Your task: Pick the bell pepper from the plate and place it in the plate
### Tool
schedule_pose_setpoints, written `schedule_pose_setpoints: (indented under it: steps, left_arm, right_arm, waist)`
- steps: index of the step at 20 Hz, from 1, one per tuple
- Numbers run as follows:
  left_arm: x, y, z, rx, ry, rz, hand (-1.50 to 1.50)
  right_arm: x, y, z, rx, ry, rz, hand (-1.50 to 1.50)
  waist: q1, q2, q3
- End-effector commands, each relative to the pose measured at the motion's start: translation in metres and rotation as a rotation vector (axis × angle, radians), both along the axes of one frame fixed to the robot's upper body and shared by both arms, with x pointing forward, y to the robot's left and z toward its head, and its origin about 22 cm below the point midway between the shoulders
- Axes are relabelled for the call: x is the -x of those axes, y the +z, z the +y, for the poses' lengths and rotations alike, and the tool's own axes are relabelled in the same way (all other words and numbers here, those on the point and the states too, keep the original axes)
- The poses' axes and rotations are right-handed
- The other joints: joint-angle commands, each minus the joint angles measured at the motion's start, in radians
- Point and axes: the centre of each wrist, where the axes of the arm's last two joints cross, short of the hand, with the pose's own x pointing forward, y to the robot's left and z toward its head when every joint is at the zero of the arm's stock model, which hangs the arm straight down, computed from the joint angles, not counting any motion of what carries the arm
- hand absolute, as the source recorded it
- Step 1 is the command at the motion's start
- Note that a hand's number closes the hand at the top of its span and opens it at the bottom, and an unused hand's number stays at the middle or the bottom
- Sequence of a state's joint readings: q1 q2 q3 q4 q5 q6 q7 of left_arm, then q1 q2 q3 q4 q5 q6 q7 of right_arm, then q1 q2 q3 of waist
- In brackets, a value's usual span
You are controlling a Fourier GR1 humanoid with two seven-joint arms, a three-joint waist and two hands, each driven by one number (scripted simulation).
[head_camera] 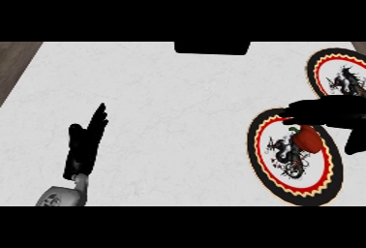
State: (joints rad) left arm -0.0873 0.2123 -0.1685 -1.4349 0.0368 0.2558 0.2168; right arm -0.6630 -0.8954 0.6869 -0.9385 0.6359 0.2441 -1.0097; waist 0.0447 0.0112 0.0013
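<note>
At four o'clock on the white counter [178, 97] we see the bell pepper [309, 139], red with a green stem, lying on the near plate [266, 167], its upper edge hidden under our right hand [325, 112]. That hand hangs over the plate's top rim, and we cannot tell how its fingers stand. At two o'clock the far plate [323, 62] is cut off by the edge, while our left hand [85, 143] rests at eight o'clock, fingers straight.

bell pepper [309, 139] on near plate [266, 167]; second plate [319, 65] behind it, at counter's [178, 121] right edge.
</note>
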Motion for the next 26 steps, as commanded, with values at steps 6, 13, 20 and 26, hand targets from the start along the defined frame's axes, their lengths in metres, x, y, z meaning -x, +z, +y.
schedule_pose_setpoints:
  steps: [6,13,20,26]
  left_arm:
    - [0.003,-0.006,-0.003,-0.001,0.022,-0.002,0.00]
    - [-0.009,0.011,-0.002,0.010,0.022,-0.002,0.00]
    - [0.014,-0.014,-0.001,0.009,0.033,0.004,0.00]
    - [0.008,-0.006,0.032,-0.014,0.029,0.002,0.00]
  right_arm:
    - [-0.012,-0.038,0.011,-0.027,0.140,0.117,-1.50]
    - [-0.023,-0.046,0.021,-0.012,0.141,0.139,-1.50]
    - [-0.021,-0.061,0.016,0.027,0.153,0.144,-1.50]
    - [-0.022,-0.064,0.021,-0.063,0.218,0.063,1.50]
  waist:
    - [-0.019,-0.004,0.000]
    - [-0.023,-0.004,0.000]
    - [-0.029,-0.007,-0.001]
    - [-0.027,-0.006,-0.001]
